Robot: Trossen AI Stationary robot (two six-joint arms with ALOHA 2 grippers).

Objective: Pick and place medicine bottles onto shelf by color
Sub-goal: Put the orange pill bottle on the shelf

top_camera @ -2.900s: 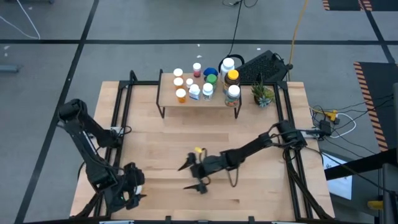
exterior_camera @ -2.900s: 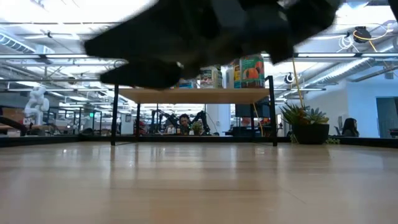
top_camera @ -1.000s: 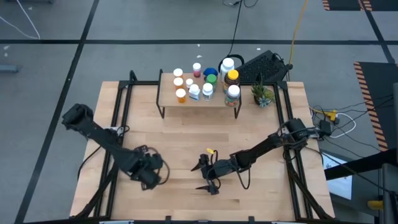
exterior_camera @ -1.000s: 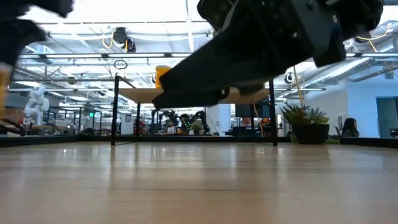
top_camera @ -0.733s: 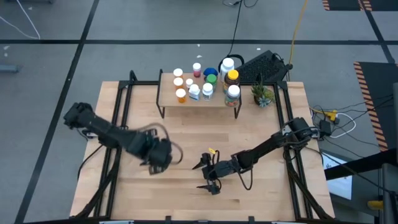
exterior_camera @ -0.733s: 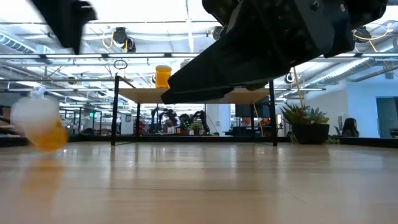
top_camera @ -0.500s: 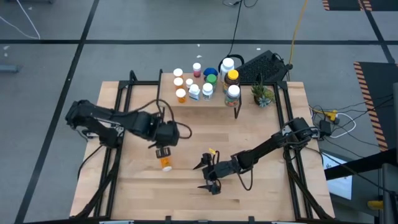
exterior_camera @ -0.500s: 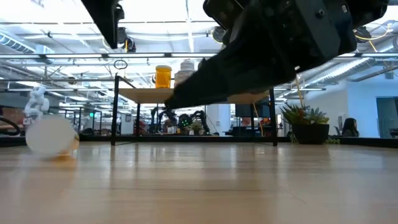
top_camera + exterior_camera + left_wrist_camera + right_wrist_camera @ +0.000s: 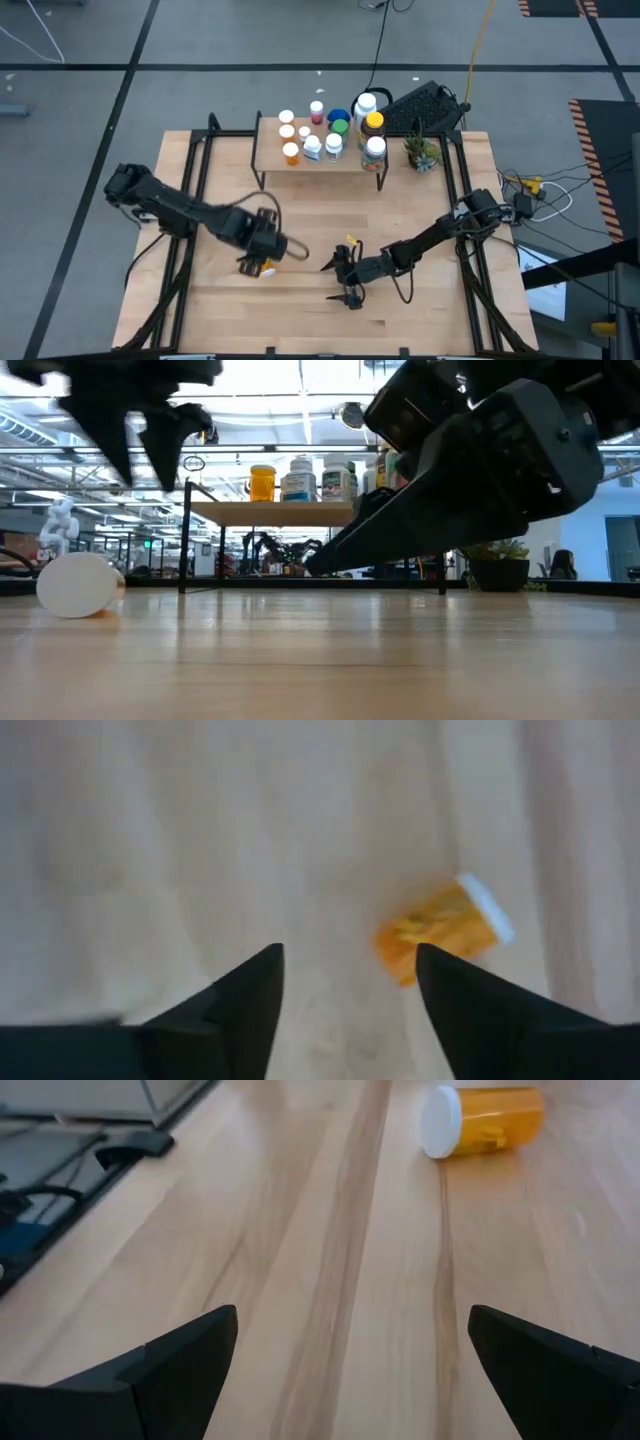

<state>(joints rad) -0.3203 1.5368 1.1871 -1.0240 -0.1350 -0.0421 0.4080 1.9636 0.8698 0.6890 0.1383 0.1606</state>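
Lying on its side on the table (image 9: 420, 290), an orange bottle (image 9: 263, 267) with a white cap rests near the middle, a little toward nine o'clock. The left gripper (image 9: 262, 250) hangs right above it — its two fingers are spread apart and hold nothing. In the left wrist view the orange bottle (image 9: 443, 928) sits just past the gap between the fingers, closer to one finger (image 9: 470, 1005) than the other.

The right gripper (image 9: 343, 278) is low over the table, at about three o'clock from the bottle and a short way off. Its fingers are wide open and empty too. The right wrist view shows the bottle (image 9: 482, 1121) ahead of it, with the white cap pointing to the side.

The shelf (image 9: 345, 163) stands at the twelve o'clock edge of the table. On it is a bunch of bottles (image 9: 330, 130) — orange ones at the nine o'clock end, then white, blue and green ones, and bigger ones at the three o'clock end. A small plant (image 9: 421, 152) sits beside the shelf at three o'clock.
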